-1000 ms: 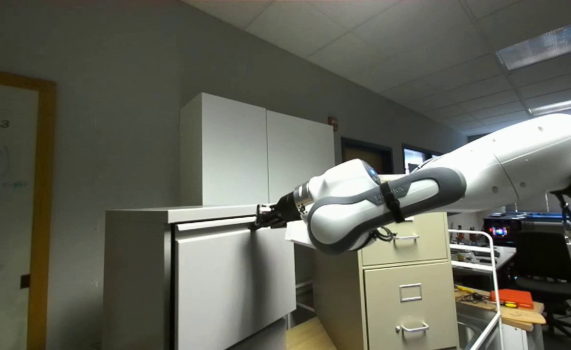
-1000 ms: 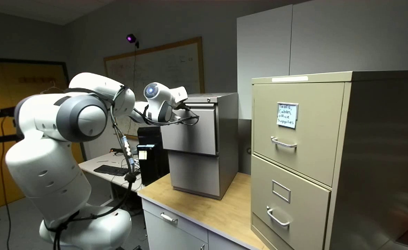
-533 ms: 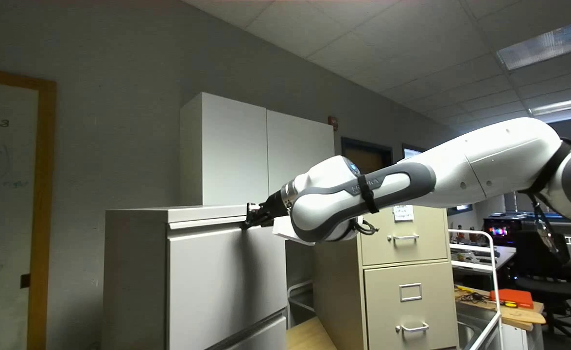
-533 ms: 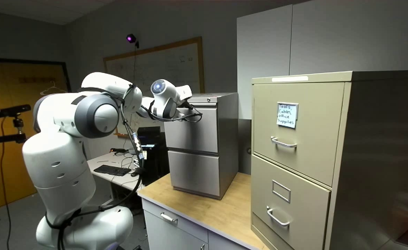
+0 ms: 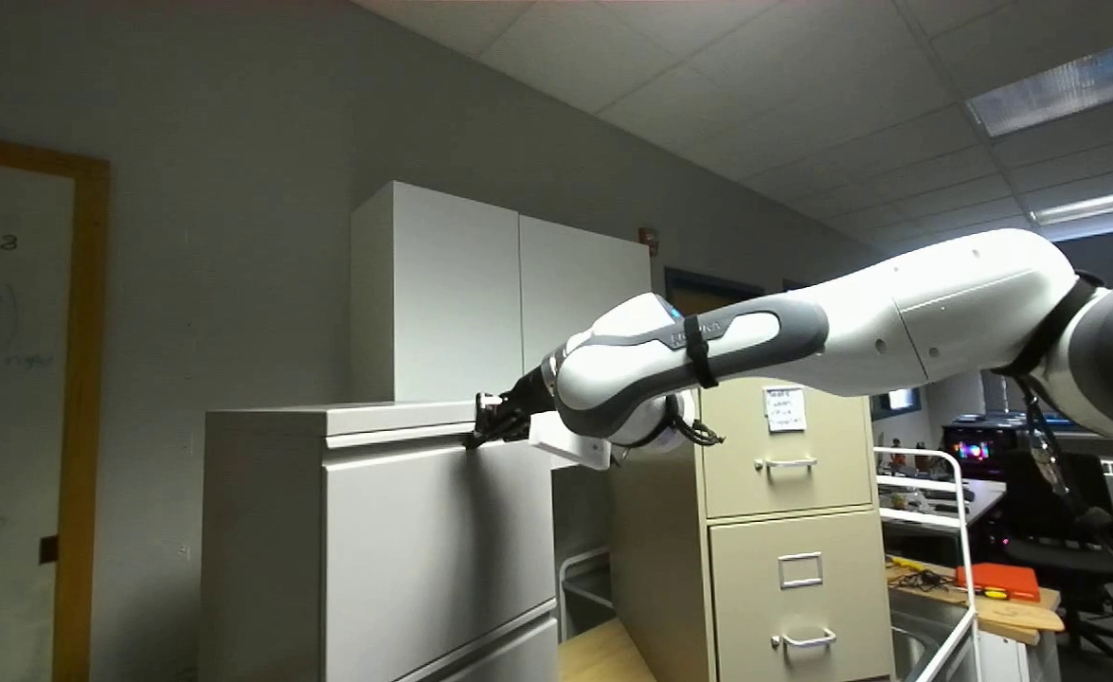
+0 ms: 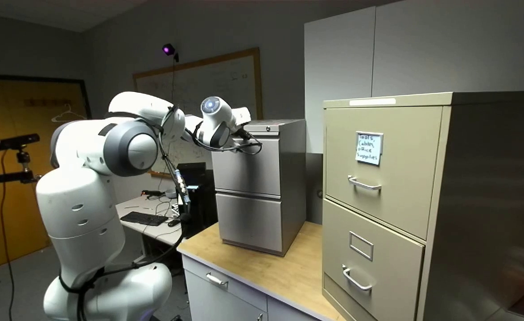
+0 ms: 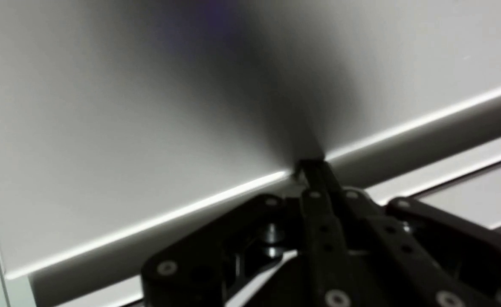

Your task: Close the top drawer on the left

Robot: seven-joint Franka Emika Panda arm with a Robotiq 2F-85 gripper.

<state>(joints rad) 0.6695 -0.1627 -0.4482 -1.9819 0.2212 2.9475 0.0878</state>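
Observation:
The top drawer (image 5: 395, 559) of the white cabinet (image 5: 262, 540) has a plain flat front, and it also shows in an exterior view (image 6: 262, 171). Its front sits flush with the cabinet side, with no gap visible. My gripper (image 5: 476, 439) touches the drawer's upper edge, right of its middle. In the wrist view the drawer front (image 7: 105, 128) fills the upper part of the picture. There the gripper fingers (image 7: 313, 164) are together with nothing between them, tips at the front's bright edge. In an exterior view the wrist and cables hide the fingertips.
A lower drawer (image 6: 249, 223) is under the top drawer. The cabinet stands on a wooden counter (image 6: 262, 267). A beige filing cabinet (image 6: 382, 200) with handles stands beside it. A white wall cupboard (image 5: 457, 294) hangs behind. A desk with a keyboard (image 6: 143, 218) is at the back.
The top drawer has moved inward, and the dark gap at its side has closed. My gripper and arm have moved toward the cabinet with it. In the last half second the motion is small.

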